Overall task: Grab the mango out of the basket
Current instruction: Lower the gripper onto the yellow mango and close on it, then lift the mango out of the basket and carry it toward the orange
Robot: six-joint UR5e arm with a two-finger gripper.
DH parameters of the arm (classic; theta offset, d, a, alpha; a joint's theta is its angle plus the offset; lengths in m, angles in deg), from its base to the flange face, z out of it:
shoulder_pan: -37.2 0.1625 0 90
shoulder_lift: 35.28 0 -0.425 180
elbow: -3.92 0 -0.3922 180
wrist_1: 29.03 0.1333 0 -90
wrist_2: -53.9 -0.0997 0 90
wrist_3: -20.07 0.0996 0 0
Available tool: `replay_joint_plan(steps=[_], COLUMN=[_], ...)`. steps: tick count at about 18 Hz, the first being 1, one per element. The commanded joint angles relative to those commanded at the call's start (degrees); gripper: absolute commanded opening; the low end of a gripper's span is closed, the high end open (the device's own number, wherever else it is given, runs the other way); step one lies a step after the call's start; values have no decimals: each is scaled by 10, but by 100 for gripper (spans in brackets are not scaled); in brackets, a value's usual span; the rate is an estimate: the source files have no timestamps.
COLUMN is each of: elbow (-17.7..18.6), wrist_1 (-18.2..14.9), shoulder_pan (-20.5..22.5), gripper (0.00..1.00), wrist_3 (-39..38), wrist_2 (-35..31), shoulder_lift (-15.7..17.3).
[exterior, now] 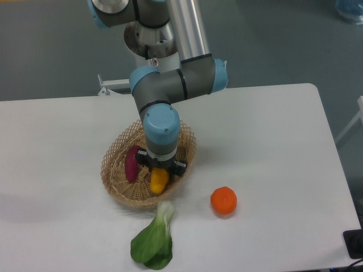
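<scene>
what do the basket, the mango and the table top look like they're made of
The basket looks like woven wicker, light tan and matte, with an open lattice rim. The mango is smooth and evenly yellow-orange with a slight sheen; real fruit or a plastic model, the picture can't settle. The table looks like a smooth white laminate or painted board, flat and with little glare.

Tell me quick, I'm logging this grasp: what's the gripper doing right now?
Gripper: down in the basket, over the mango; whether its jaws have closed on it cannot be told.
</scene>
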Motion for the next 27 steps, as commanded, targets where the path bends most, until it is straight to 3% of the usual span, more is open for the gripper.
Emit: replay_joint_plan(steps=[8,13,19,27], elbow=[-10,-25,-73,-112], wrist_1=[-23,-24,-24,-23], shoulder_pan=[8,46,89,150], gripper=[26,26,26,27], wrist_3=[35,89,123,258], wrist_2=[1,3,7,12], shoulder_lift=[33,58,55,35])
